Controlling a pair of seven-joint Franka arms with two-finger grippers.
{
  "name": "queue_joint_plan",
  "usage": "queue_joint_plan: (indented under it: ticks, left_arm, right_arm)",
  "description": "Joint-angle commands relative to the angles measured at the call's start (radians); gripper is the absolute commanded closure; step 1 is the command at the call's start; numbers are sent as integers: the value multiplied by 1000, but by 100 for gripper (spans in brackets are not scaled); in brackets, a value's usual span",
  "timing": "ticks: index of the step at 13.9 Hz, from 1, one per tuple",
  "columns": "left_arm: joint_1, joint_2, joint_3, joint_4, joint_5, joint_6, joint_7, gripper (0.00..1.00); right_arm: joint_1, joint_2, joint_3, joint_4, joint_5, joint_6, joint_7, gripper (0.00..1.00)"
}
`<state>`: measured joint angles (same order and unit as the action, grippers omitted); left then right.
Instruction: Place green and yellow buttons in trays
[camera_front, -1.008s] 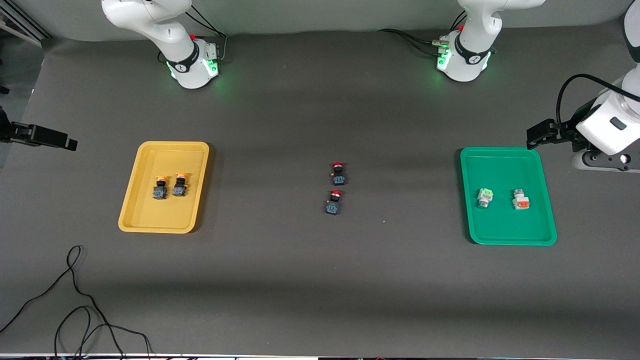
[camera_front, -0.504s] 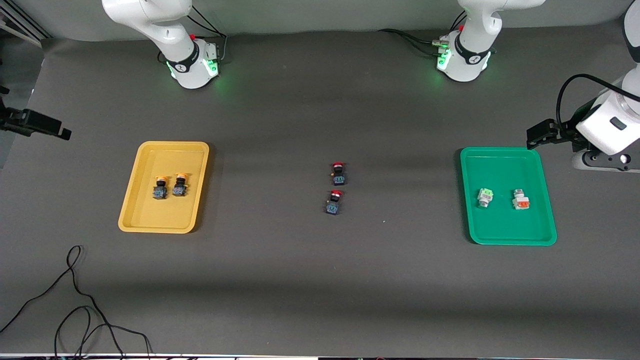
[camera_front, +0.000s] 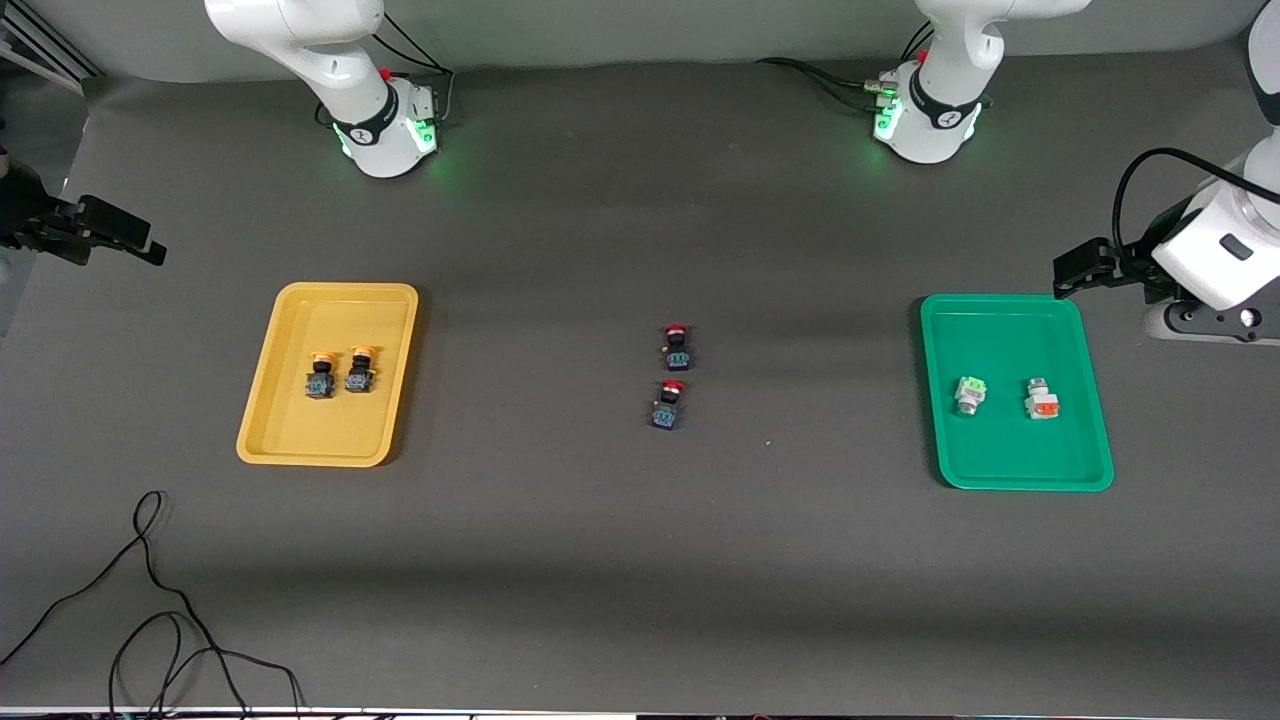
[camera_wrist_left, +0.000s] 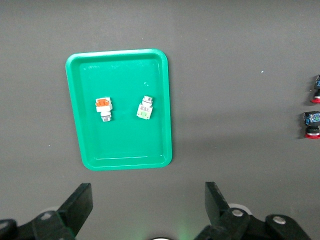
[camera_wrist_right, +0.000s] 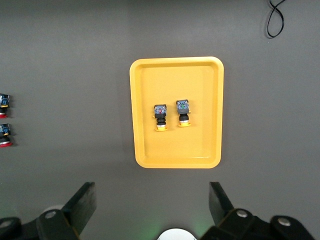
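Four of the six buttons sit in trays: yellow pair (camera_front: 340, 372) in the yellow tray (camera_front: 262, 400), green pair (camera_front: 1004, 396) in the green tray (camera_front: 1000, 472) (red-capped pair on the bare table). The left claw (camera_wrist_left: 145, 212) and right claw (camera_wrist_right: 152, 210) hang spread and empty.

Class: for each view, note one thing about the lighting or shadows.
Front view: green glow at both arm bases, and light and dark bands across the table. Left wrist view: soft shadow beside the green tray. Right wrist view: even light on the yellow tray.

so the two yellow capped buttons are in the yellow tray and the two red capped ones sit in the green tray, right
Not quite. The yellow-capped buttons are in the yellow tray, but the red-capped buttons sit on the bare table mid-way between the trays. The front view shows the green tray holding two white-bodied buttons.
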<state>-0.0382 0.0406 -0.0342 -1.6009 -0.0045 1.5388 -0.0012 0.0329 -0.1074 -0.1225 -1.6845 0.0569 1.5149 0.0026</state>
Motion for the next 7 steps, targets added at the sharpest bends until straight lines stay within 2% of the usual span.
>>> queue_joint_plan:
  ticks: [1,7]
  left_arm:
    - [-15,-13,13,1,-3,-20,0,0]
    - [-15,-13,13,2,-3,-20,0,0]
  right_arm:
    - [-24,-28,17,-23,-12,19,-21,0]
    - [-24,-31,17,-14,-9,19,-18,0]
